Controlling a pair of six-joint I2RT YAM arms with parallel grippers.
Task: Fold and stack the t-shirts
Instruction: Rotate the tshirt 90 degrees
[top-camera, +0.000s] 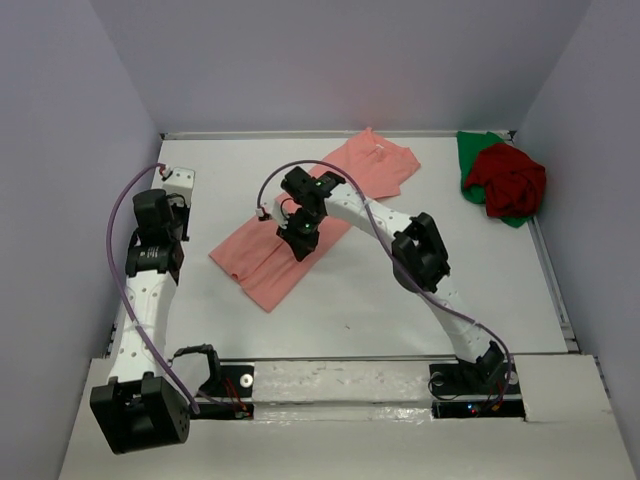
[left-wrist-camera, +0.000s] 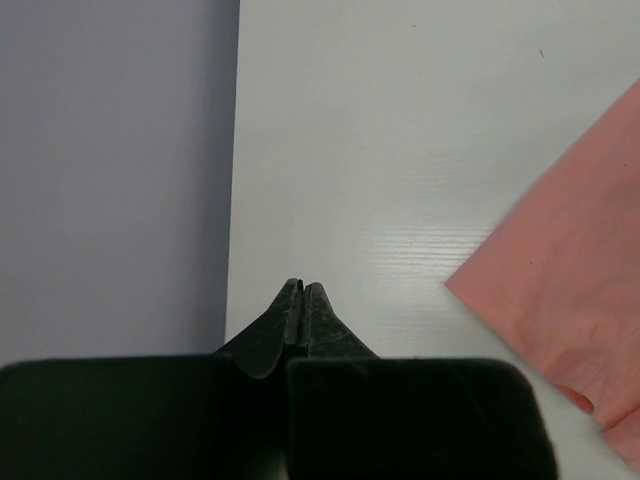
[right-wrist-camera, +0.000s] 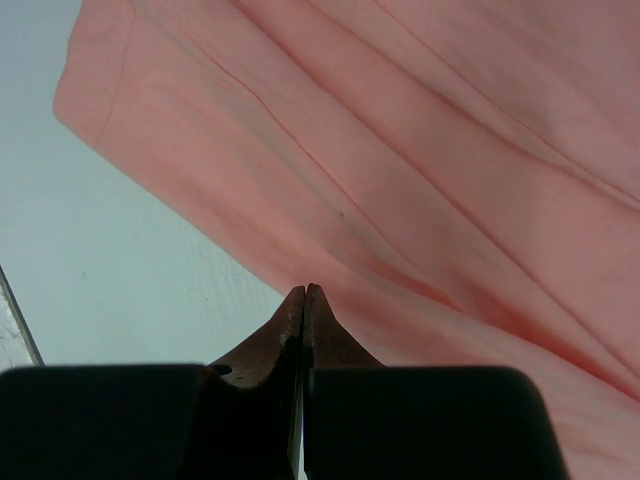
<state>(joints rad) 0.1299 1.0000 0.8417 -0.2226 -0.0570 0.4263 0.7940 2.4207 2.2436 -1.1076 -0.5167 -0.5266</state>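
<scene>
A salmon-pink t-shirt (top-camera: 262, 262) lies flat in a long diagonal strip from the table's middle left to the back centre. It fills the right wrist view (right-wrist-camera: 400, 150), and its corner shows in the left wrist view (left-wrist-camera: 570, 280). My right gripper (top-camera: 298, 245) hovers over the strip's middle, shut (right-wrist-camera: 305, 290), tips at the shirt's near edge, no cloth visibly pinched. My left gripper (top-camera: 160, 212) is shut (left-wrist-camera: 302, 287) and empty over bare table by the left wall, apart from the shirt. A crumpled dark red t-shirt (top-camera: 510, 180) sits on a green t-shirt (top-camera: 473, 150) in the back right corner.
Lavender walls close in the white table (top-camera: 400, 300) on the left (left-wrist-camera: 110, 170), back and right. A metal rail (top-camera: 552, 275) runs along the table's right edge. Purple cables loop off both arms.
</scene>
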